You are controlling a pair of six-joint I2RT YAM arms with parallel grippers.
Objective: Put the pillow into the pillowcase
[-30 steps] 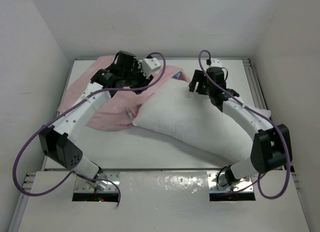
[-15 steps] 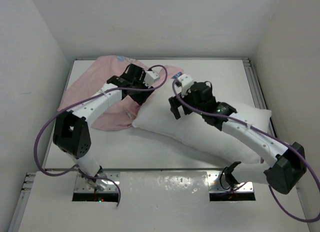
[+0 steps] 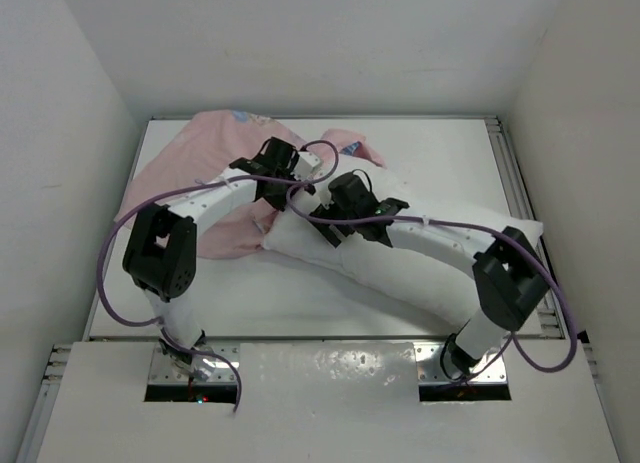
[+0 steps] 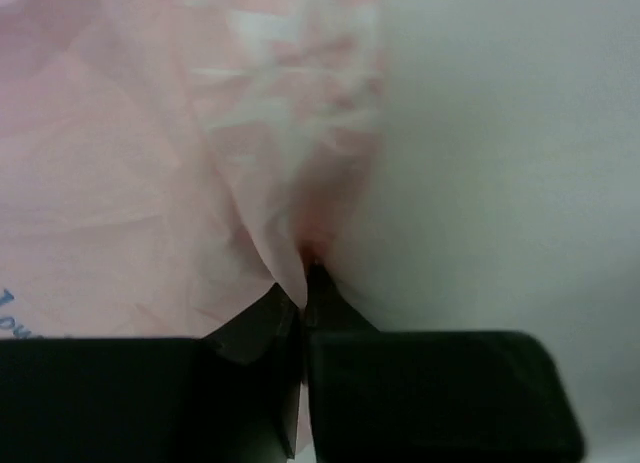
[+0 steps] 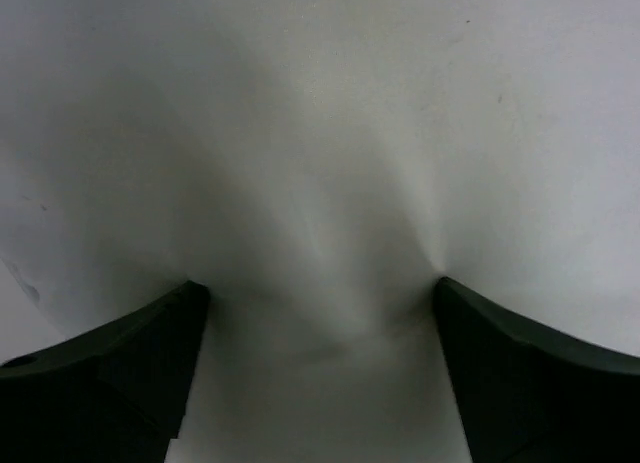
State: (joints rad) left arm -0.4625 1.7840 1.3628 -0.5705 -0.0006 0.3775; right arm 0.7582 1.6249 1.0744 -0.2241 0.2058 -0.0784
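Observation:
The pillowcase (image 3: 190, 173) lies crumpled at the back left, its pale pink side showing. The white pillow (image 3: 405, 273) stretches from the middle to the right edge. My left gripper (image 3: 291, 186) is at the pillow's left end, shut on a fold of the pillowcase (image 4: 200, 183). In the left wrist view the left gripper (image 4: 305, 275) pinches pink cloth, with the pillow (image 4: 500, 163) just to its right. My right gripper (image 3: 325, 223) stands open, pressed down into the pillow (image 5: 320, 133) near that same end. Both fingertips (image 5: 190, 301) dent the white cloth.
White walls close the table (image 3: 300, 305) in on the left, back and right. The two grippers meet close together over the pillow's left end. Purple cables (image 3: 110, 273) loop off both arms.
My left gripper came toward the pillow's left end and shut on the pillowcase. My right arm swept left across the pillow and pressed its open jaws into it.

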